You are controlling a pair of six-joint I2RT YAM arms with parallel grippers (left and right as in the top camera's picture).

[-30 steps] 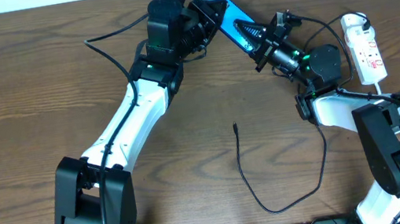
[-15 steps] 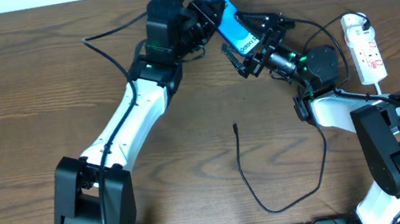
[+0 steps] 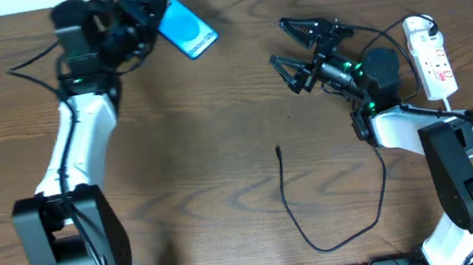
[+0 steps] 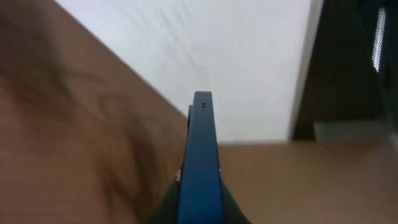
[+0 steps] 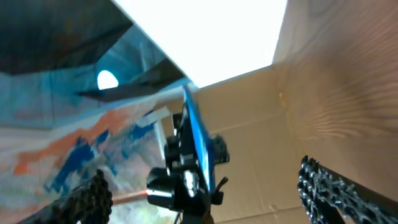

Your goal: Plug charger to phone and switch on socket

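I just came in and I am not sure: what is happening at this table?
The left fingers hold the phone at the far left. The right fingers are open and empty. The charger lies loose on the table, not plugged into the phone; the socket sits at the right.

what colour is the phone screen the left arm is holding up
Bright blue-cyan with a deeper blue disc on it. The phone shows best in the overhead view.

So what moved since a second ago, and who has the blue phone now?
The right end effector opened and let go of the phone. The left end effector, shut on the phone, swung it away to the left along the far edge. The charger and the socket stayed where they lay.
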